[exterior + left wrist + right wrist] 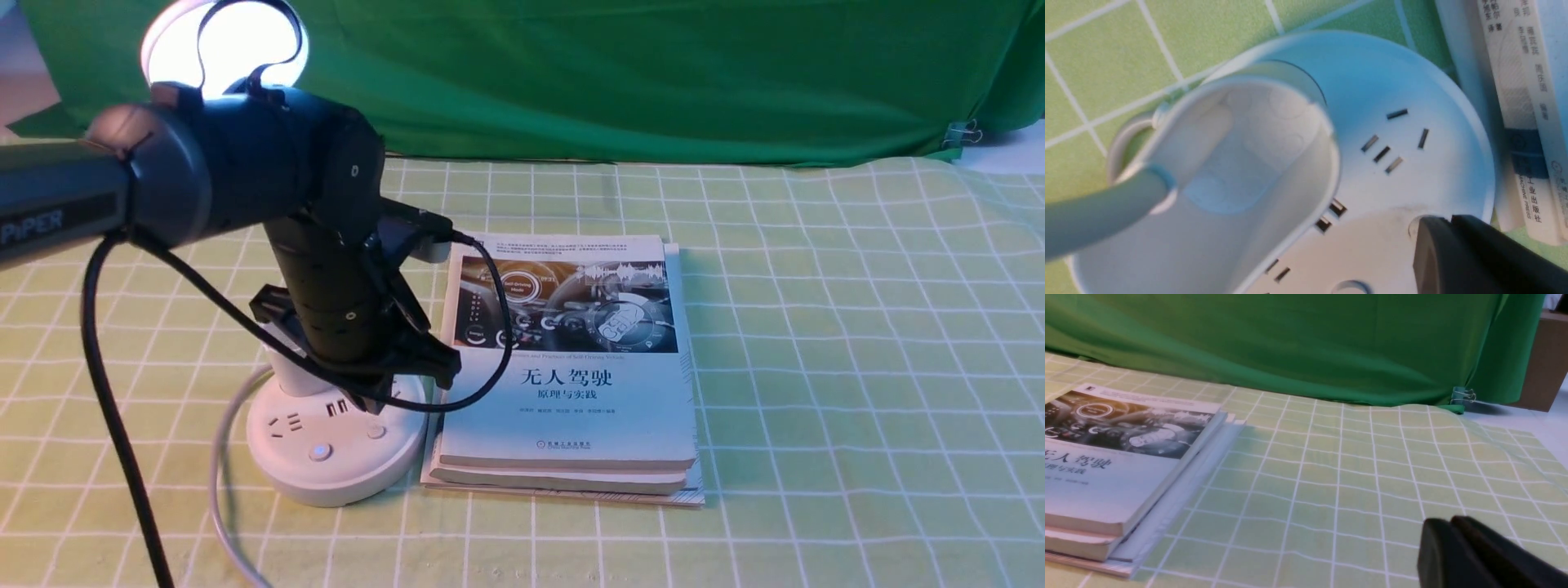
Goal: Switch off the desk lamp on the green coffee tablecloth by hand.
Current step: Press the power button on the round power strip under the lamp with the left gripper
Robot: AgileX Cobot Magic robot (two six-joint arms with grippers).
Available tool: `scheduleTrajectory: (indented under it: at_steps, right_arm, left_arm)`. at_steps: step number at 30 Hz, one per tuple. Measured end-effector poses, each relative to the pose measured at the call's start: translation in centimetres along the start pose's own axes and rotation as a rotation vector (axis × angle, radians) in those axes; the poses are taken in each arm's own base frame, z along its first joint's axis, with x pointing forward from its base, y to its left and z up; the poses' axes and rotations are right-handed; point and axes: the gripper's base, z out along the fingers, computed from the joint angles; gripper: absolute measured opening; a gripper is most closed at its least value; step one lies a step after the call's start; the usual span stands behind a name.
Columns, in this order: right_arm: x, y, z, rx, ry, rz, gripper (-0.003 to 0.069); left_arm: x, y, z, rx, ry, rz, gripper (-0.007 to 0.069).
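The white desk lamp stands at the left of the green coffee tablecloth (816, 367), and its round head (224, 41) glows brightly. My left arm reaches down over its round base (335, 457). The left gripper (374, 402) is shut, and its fingertips (1437, 224) sit over one round button (1414, 223) on the base; touching or just above, I cannot tell. A second button (320, 451) shows a blue light. The cup holder (1241, 155) and neck (1094, 220) fill the left wrist view. My right gripper (1447, 524) is shut and empty, well above the bare tablecloth (1351, 490).
A stack of books (571, 359) lies right beside the lamp base. The lamp's grey cord (219, 490) runs toward the front edge. My arm's black cable (114, 408) hangs down at the left. A dark green backdrop (653, 73) closes the back, with a binder clip (967, 132).
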Motion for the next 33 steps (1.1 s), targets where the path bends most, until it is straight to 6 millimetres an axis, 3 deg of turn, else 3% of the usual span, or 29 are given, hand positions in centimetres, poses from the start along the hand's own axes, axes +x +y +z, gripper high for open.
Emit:
scheduleTrajectory:
  at_steps: [7, 16, 24, 33]
  right_arm:
    - [0.0, 0.0, 0.0, 0.000, 0.000, 0.000, 0.0029]
    - [0.0, 0.0, 0.0, 0.000, 0.000, 0.000, 0.0031]
    - [0.0, 0.0, 0.0, 0.000, 0.000, 0.000, 0.0029]
    - [0.0, 0.0, 0.0, 0.000, 0.000, 0.000, 0.0029]
  left_arm:
    - [-0.2, 0.0, 2.4, 0.006, 0.052, -0.004, 0.0004]
    - [-0.2, -0.1, 2.2, 0.013, 0.040, -0.010, 0.0004]
    - [0.0, 0.0, 0.0, -0.003, -0.025, -0.014, 0.0004]
    - [-0.1, -0.2, 1.7, -0.001, 0.023, -0.013, 0.0004]
